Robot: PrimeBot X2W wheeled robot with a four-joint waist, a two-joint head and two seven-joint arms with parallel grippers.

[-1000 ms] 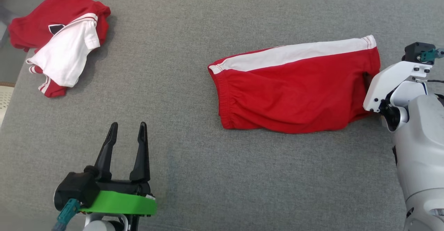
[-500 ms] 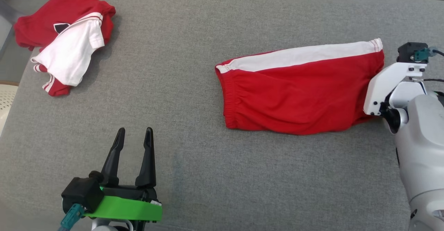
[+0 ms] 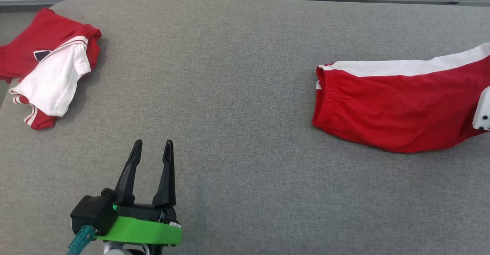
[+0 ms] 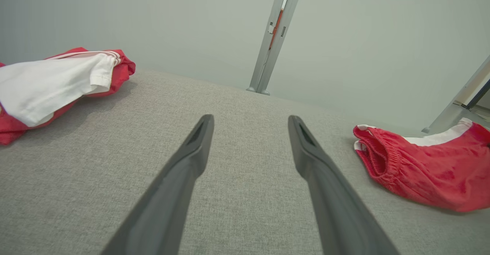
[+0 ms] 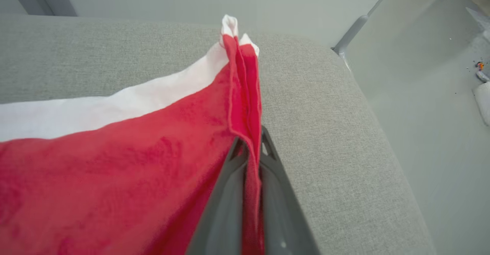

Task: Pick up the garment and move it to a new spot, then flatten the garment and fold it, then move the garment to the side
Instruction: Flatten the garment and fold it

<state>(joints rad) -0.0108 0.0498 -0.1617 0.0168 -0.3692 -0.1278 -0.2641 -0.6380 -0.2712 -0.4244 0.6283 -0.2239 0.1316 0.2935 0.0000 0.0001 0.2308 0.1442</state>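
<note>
At seven o'clock in the head view the left gripper [image 3: 152, 143] hovers over the grey cushion [image 3: 237, 94], its fingers spread and empty. At three o'clock lie the red shorts [image 3: 390, 113], their far hem pinched in the clenched right gripper [image 5: 250, 142]; at ten o'clock, well apart, sits a crumpled red-and-white top [image 3: 49, 63]

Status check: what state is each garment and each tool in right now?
red shorts: lying mostly flat, hem end pinched.
right tool: shut on the red shorts.
left tool: open, empty.
red-and-white shirt: bundled at the far left corner, apart from both tools.
</note>
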